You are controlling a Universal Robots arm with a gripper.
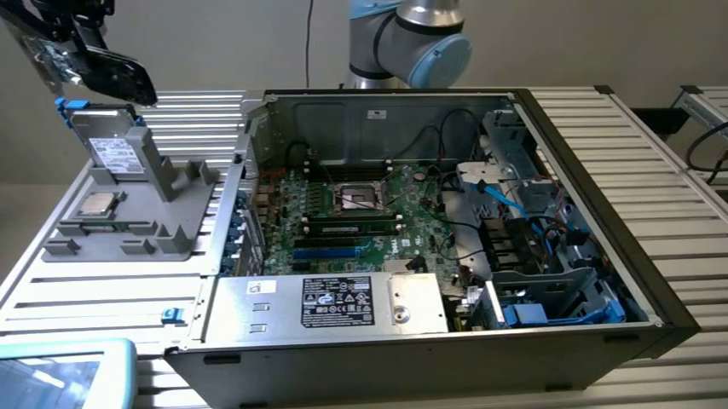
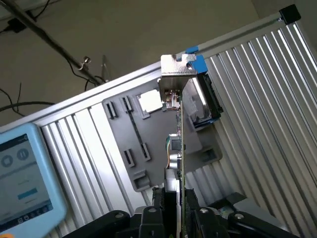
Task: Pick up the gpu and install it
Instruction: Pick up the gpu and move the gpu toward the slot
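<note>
While the gpu hangs aloft: the tool (image 2: 179, 208) is clamped on one end of the gpu (image 2: 181, 144), which hangs edge-on, clear of the bench (image 1: 637, 153), over the grey parts holder (image 2: 143, 153).
Card position: at the exterior view's upper left, well apart from the open computer case (image 1: 592, 281).
Slip risk: the grip takes only one end, so the long card and its silver bracket (image 2: 176, 69) could pivot in the jaws during a fast swing.
Clip risk: the upright hard drive (image 1: 114, 145) stands near below, and a low path could strike it or the case wall.
Seating risk: the blue expansion slots (image 1: 330, 252) sit between the power supply (image 1: 330, 302) and the cables. A tilted card would likely miss or jam.
</note>
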